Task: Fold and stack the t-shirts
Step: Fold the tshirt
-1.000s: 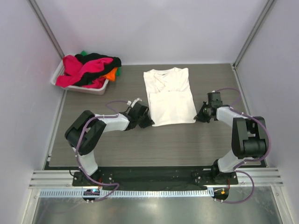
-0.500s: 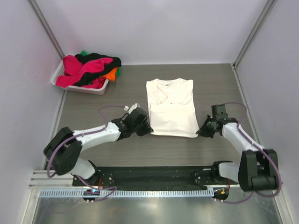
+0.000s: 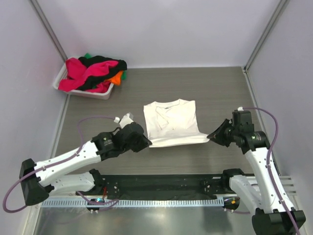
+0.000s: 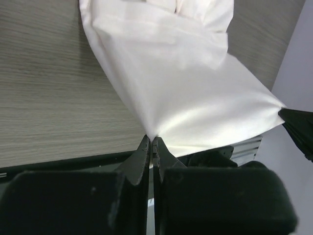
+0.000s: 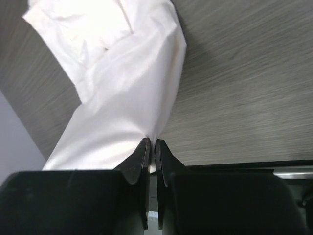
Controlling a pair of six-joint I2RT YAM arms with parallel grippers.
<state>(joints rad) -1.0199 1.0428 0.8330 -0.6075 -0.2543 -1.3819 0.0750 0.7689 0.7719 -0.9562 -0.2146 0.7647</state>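
My left end effector and right end effector each clamp tight on a near corner of the white t-shirt, its hem lifted off the desk. First shirt mid-fold, I judge; the other t-shirts wait heaped in the bin.

The flat t-shirt lies in the middle of the surface, collar toward the far side, with its near hem held above the surface. The left end effector is at the hem's near-left corner and the right end effector at its near-right corner (each pinches the cloth, as the wrist views show). A heap of t-shirts sits in the bin at the far-left corner, well apart.
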